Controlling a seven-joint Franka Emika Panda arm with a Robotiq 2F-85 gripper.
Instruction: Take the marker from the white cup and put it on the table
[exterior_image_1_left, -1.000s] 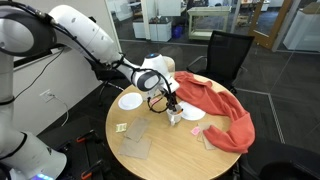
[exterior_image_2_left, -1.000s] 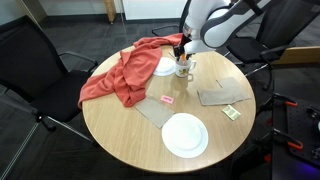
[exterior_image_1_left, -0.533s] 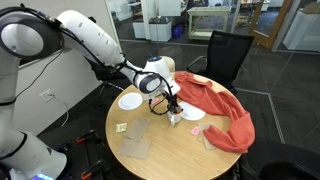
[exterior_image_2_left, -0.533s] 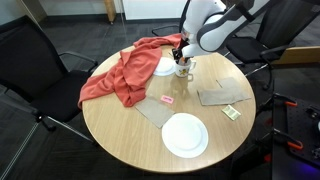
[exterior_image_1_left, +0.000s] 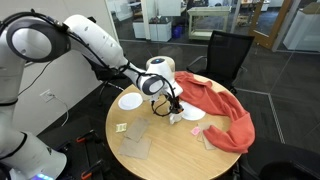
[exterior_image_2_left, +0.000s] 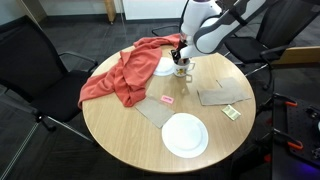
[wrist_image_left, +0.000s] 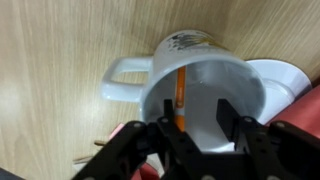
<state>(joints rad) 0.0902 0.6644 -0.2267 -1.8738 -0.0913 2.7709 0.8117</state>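
Soft, even indoor light from overhead fills both exterior views. The round light-wood desk (exterior_image_1_left: 175, 150) shows only faint shadows around the small white ceramic mug (exterior_image_2_left: 182, 70). Both pictures are coarse, and fine detail is lost. In the wrist view the mug's (wrist_image_left: 200, 50) outer wall is bright and its inside is shaded grey. The black tool (wrist_image_left: 198, 125), reaching into the mug from above, is dark and blurred.

A red cloth (exterior_image_2_left: 125, 75), a white plate (exterior_image_2_left: 185, 135) and a grey mat (exterior_image_2_left: 222, 96) lie apart.
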